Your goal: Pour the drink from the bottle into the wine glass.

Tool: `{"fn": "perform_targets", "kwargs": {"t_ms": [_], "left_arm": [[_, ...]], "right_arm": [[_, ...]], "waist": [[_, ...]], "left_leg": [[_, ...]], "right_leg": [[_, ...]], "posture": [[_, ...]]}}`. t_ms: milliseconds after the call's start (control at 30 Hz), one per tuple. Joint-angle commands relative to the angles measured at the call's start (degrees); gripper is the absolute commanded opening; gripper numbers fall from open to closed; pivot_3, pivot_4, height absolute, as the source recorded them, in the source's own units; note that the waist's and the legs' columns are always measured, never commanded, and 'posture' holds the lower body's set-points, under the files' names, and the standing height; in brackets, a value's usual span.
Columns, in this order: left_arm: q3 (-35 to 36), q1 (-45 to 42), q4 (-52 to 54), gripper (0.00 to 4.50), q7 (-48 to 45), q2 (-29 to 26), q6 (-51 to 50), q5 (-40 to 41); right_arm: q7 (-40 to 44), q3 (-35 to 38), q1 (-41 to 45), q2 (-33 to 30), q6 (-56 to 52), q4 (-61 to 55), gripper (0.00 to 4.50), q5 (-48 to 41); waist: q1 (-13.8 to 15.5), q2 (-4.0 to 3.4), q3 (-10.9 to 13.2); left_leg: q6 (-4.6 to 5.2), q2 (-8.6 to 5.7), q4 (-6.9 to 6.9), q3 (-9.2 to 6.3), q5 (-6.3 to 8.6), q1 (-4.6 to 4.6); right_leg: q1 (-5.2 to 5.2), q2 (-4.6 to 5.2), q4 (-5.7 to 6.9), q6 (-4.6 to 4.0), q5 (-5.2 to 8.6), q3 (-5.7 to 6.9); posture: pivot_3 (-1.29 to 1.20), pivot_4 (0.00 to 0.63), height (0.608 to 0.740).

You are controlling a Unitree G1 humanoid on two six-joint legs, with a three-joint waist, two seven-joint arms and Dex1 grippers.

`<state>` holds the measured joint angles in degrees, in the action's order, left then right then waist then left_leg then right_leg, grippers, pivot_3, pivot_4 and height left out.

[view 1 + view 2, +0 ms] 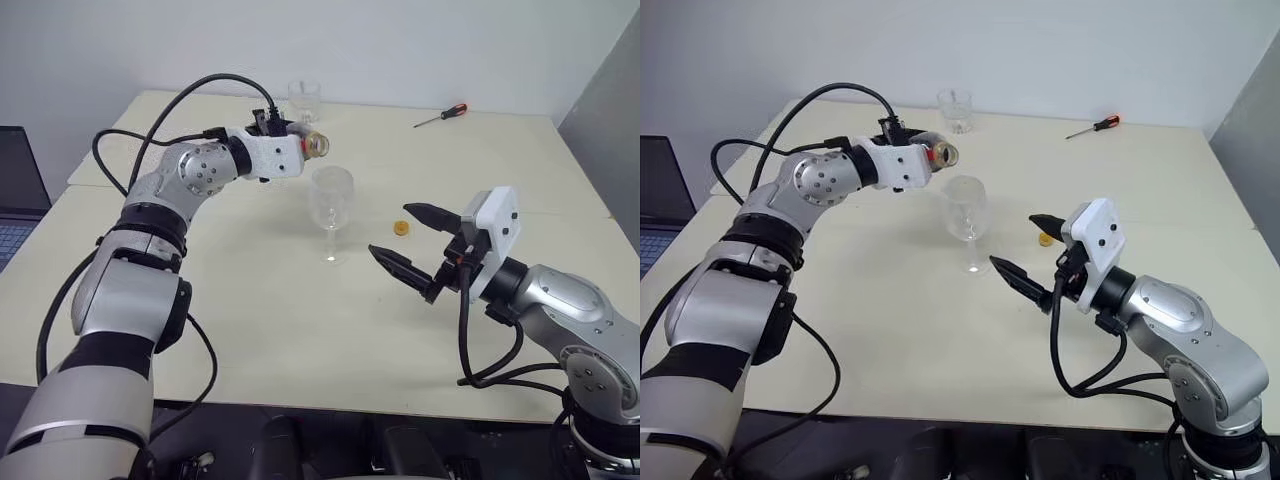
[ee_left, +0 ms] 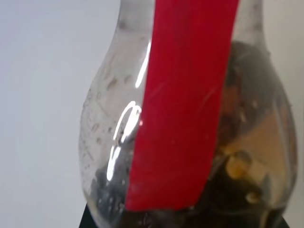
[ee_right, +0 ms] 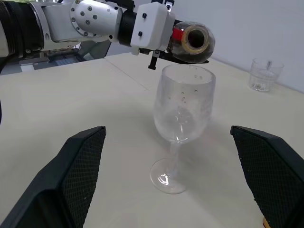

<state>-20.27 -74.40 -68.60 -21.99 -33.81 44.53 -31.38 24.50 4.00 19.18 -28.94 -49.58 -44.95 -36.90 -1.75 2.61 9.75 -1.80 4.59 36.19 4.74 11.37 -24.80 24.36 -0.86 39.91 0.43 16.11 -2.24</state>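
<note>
Ideally the left gripper (image 1: 300, 147), clamped on the uncapped bottle (image 1: 312, 145) lying level just above the empty wine glass (image 1: 331, 200), tips its mouth over the rim slowly, while the right gripper (image 1: 408, 240) waits spread wide.

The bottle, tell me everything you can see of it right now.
The bottle is small, clear plastic, round-bodied, with a red label strip and dark drink pooled inside. It is uncapped and lies tipped about level, its open mouth just above the wine glass rim, not touching. The left end effector is shut on its body. No drink is in the glass yet.
</note>
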Motion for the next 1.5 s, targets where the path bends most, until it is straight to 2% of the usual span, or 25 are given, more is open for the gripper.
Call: {"fn": "perform_targets", "kwargs": {"t_ms": [33,700,1500], "left_arm": [[-1.47,-3.21,0.13,1.27,3.96,-1.2,1.59,-2.6],[-9.43,-8.69,-2.28,1.26,15.99,-1.06,1.97,-13.01],[-11.97,-11.09,-3.26,1.24,18.16,-1.82,3.0,-15.97]], "right_arm": [[-0.17,-0.55,-0.35,-0.4,2.33,-0.73,4.5,0.95],[-2.07,-1.35,0.34,-0.06,0.51,0.73,4.5,0.79],[-3.17,-0.78,1.16,-1.01,-0.91,1.04,4.5,-0.28]], "waist": [[0.0,0.0,0.0],[0.03,0.0,0.0],[0.04,0.0,0.0]], "left_leg": [[0.0,0.0,0.01,0.0,0.0,0.0],[0.0,-0.01,0.14,0.01,0.0,0.0],[0.0,0.0,0.57,0.01,0.01,-0.03]], "right_leg": [[0.0,0.0,0.01,0.0,0.0,0.0],[-0.01,0.01,0.09,-0.03,-0.02,-0.01],[-0.13,0.02,0.17,-0.07,-0.16,-0.03]], "posture": [[0.0,0.15,0.74],[0.0,0.15,0.74],[0.0,0.15,0.74]]}}
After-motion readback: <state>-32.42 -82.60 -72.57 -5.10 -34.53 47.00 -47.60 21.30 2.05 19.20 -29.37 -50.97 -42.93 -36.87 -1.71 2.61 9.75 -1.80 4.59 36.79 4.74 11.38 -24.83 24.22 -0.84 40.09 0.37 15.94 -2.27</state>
